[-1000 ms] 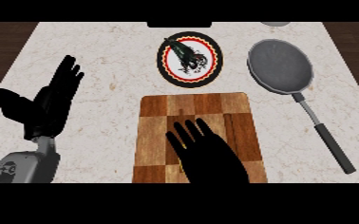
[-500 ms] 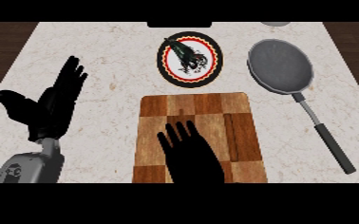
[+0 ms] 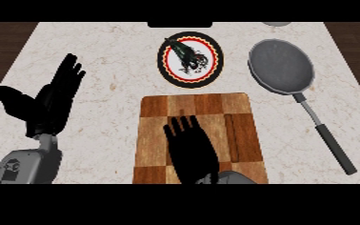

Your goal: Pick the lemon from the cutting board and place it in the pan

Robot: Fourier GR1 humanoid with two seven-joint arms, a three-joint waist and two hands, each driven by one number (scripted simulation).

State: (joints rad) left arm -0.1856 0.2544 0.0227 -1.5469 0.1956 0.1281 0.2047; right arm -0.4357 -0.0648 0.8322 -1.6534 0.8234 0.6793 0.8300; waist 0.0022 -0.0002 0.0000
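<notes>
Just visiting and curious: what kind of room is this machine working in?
Most likely a kitchen. A marble-look counter holds a wooden cutting board, a grey pan with a long handle, and a decorated plate.

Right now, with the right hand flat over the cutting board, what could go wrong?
1. No lemon shows; the right hand may hide it on the cutting board, so closing blind could miss it.
2. The pan lies far right of the board; its long handle could get bumped while crossing.
</notes>
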